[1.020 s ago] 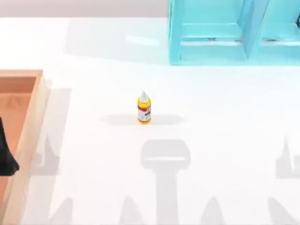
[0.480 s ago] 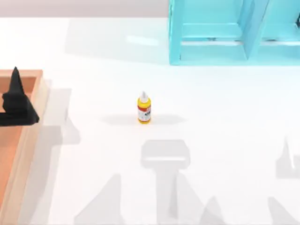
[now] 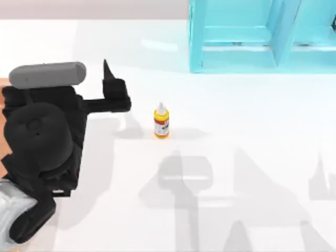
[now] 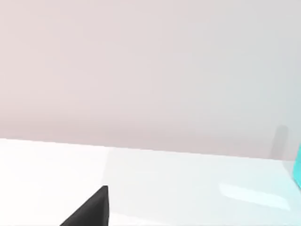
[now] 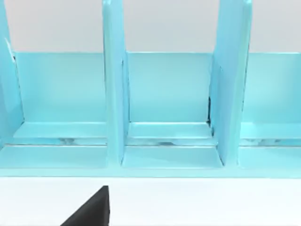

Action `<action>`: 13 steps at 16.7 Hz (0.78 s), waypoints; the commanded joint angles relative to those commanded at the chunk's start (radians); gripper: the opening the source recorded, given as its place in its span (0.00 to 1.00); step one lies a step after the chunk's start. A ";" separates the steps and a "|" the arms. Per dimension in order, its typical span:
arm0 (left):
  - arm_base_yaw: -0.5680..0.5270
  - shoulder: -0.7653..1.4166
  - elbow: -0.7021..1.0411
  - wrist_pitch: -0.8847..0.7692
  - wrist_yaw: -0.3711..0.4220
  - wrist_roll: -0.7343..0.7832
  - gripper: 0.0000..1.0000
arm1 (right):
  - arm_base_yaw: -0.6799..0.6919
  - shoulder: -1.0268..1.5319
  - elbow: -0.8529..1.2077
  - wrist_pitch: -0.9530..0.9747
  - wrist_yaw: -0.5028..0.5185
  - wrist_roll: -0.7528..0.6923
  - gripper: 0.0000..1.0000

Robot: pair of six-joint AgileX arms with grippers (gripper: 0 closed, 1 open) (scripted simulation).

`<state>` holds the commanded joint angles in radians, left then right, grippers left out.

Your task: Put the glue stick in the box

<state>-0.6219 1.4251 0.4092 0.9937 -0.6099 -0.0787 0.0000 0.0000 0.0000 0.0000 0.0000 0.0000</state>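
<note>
Left claw [image 3: 107, 84] now nearer, glue stick [image 3: 161, 122] just beside (apart).

Glossy yellow plastic glue stick [image 3: 161, 122], smooth matt white table [image 3: 247, 121], glossy cyan shelf unit [image 3: 262, 37].

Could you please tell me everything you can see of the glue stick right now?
The glue stick is a small yellow bottle with a white pointed nozzle cap and a white-and-red label. It stands upright on the white table, near the middle, in front of the cyan shelf unit. Nothing touches it; the left gripper is to its left, apart from it.
</note>
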 joint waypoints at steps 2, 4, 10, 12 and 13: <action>-0.085 0.198 0.046 0.124 -0.079 -0.015 1.00 | 0.000 0.000 0.000 0.000 0.000 0.000 1.00; -0.166 0.385 0.089 0.240 -0.152 -0.029 1.00 | 0.000 0.000 0.000 0.000 0.000 0.000 1.00; -0.355 0.817 0.187 0.506 -0.319 -0.064 1.00 | 0.000 0.000 0.000 0.000 0.000 0.000 1.00; -0.392 0.901 0.206 0.558 -0.352 -0.070 1.00 | 0.000 0.000 0.000 0.000 0.000 0.000 1.00; -0.403 0.927 0.211 0.574 -0.361 -0.072 1.00 | 0.000 0.000 0.000 0.000 0.000 0.000 1.00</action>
<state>-1.0253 2.3519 0.6205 1.5677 -0.9713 -0.1508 0.0000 0.0000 0.0000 0.0000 0.0000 0.0000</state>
